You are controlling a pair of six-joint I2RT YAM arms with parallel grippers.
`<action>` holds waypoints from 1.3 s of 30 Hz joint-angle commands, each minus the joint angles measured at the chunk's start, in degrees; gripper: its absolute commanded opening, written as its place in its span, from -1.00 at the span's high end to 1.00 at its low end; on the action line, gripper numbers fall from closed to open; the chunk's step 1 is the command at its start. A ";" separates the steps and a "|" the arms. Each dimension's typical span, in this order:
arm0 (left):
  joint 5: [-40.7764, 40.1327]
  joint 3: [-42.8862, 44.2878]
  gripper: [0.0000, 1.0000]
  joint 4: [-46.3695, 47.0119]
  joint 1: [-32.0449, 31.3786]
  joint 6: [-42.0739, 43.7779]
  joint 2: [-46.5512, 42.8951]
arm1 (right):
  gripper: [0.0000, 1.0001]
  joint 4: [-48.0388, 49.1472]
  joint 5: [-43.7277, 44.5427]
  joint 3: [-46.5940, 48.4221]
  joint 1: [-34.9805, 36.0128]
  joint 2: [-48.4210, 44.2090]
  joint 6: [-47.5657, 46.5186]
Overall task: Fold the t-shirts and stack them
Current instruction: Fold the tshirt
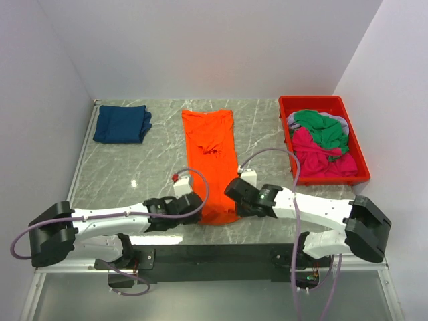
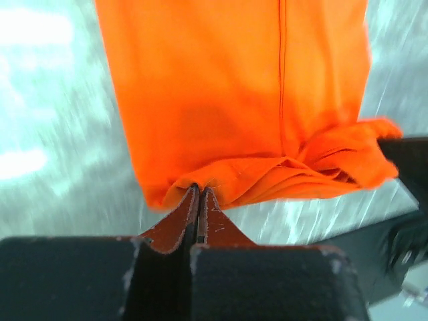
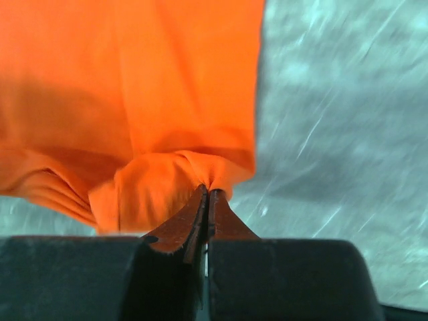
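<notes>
Far left of the table (image 1: 147, 170): a navy shirt (image 1: 122, 124) lies folded into a compact rectangle near the back corner, well apart from both arms.

Left gripper (image 2: 198, 194): jaws pressed together, pinching the near left corner of the orange shirt (image 1: 210, 150). The cloth is bunched where the fingertips meet it, and the hem beside the grip is gathered into loose folds running toward the right.

Centre: the orange shirt is laid out as a long, narrow strip running from the back of the table toward the arms. Its far portion lies flat on the grey marbled surface, with some creasing near the middle. Its near end sits between the two grippers.

Right gripper (image 3: 207, 192): jaws pressed together, pinching the near right corner of the same shirt. The cloth there is puckered into a small knot of folds at the fingertips. Bare table shows to the right of the grip.

Far right: a red bin (image 1: 362, 162) stands along the table's right edge. It holds a loose heap of unfolded shirts: a green shirt (image 1: 321, 127) on top toward the back, a pink shirt (image 1: 322, 159) below and toward the front, and a grey shirt (image 1: 342, 122) showing at the back right. How many garments the heap contains cannot be determined.
</notes>
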 commanded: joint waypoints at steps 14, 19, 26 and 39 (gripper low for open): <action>1.03 6.38 0.99 16.10 21.76 19.90 8.21 | 1.00 8.90 -0.95 19.89 -17.19 20.64 -19.92; 4.37 10.51 0.99 18.56 27.13 23.50 13.82 | 1.00 7.85 -1.74 27.00 -19.84 26.35 -22.82; 7.09 15.26 0.99 21.20 31.62 26.41 20.34 | 1.00 6.18 -2.79 34.66 -23.09 32.34 -24.67; 10.27 20.79 0.99 24.72 35.84 30.27 28.78 | 1.00 4.85 -3.23 42.75 -26.52 40.52 -26.69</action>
